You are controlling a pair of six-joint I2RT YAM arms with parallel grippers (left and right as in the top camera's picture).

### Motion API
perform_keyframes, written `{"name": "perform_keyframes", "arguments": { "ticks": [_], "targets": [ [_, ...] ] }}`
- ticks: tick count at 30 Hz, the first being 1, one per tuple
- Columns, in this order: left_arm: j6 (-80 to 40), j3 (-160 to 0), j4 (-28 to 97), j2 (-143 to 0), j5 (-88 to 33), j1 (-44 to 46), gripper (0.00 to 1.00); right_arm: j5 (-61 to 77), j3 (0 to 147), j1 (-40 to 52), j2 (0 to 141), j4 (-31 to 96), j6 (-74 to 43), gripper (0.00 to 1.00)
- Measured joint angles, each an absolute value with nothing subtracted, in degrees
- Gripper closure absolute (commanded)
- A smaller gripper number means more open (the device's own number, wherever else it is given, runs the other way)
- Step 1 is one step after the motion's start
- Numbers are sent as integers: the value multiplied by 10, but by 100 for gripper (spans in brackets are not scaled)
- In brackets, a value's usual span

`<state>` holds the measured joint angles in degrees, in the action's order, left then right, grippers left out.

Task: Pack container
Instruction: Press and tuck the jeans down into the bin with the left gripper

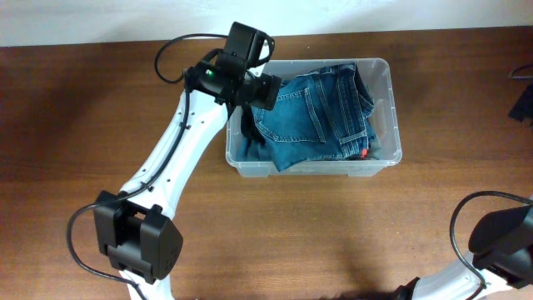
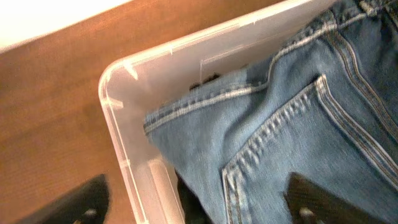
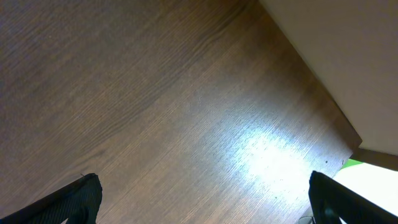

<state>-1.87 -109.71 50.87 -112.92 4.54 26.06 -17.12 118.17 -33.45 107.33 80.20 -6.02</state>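
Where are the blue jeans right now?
In the overhead view, the jeans lie inside the container, top centre, with the left gripper open over their left end.

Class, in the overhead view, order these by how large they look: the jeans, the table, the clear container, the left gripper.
1. table
2. container
3. jeans, nearly filling the container
4. left gripper, smallest even though it is nearer the camera

Readable text, brands, numbers, signs: none. One candidate only: small red tab (image 1: 364, 154) on the blue jeans (image 1: 321, 112) in the clear container (image 1: 386, 83), any lettering too small to make out.
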Motion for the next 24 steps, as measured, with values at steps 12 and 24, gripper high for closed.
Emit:
{"name": "perform_keyframes", "arguments": {
  "ticks": [12,24],
  "targets": [
    [-47,-1101,612,-1129,-125,263,31,-171,1182,-335,1073,802,-60,2],
    [-89,-1101,673,-1129,-159,278,99,-171,1182,-335,1073,802,-60,2]
  ]
}}
